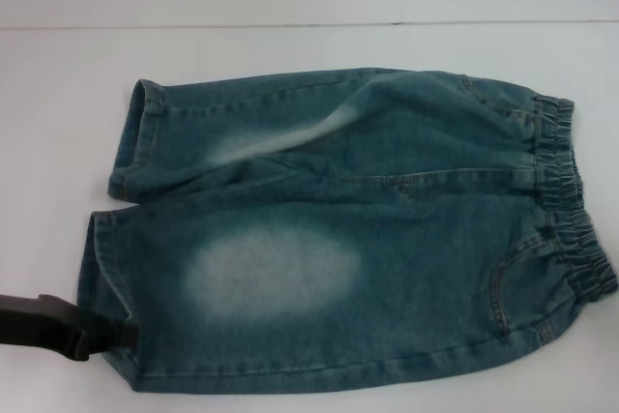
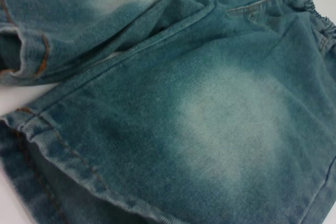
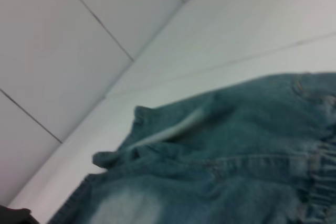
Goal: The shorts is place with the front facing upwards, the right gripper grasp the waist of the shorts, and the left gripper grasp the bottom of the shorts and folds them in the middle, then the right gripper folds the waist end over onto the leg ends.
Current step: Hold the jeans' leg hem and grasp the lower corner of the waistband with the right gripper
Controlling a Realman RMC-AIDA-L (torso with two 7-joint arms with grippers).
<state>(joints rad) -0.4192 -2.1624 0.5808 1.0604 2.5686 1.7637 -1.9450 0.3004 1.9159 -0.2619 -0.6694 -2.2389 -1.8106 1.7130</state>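
The shorts (image 1: 368,239) lie flat on the white table, front up, with whitish faded patches on both thighs. The waist of the shorts (image 1: 571,200), a ruffled elastic band, runs along their right edge. The leg ends point left: the far hem (image 1: 135,137) and the near hem (image 1: 97,268). My left gripper (image 1: 121,336) reaches in from the lower left, and its black tip touches the near hem's front corner. The left wrist view looks closely at that near hem (image 2: 58,145) and the faded thigh. The right gripper is out of view; its wrist view shows the shorts (image 3: 236,156) from above the waistband (image 3: 320,182).
The white table (image 1: 290,45) extends around the shorts, with its back edge against a pale tiled wall (image 3: 63,51). A dark shape (image 3: 13,216) shows at one corner of the right wrist view, beyond the leg ends.
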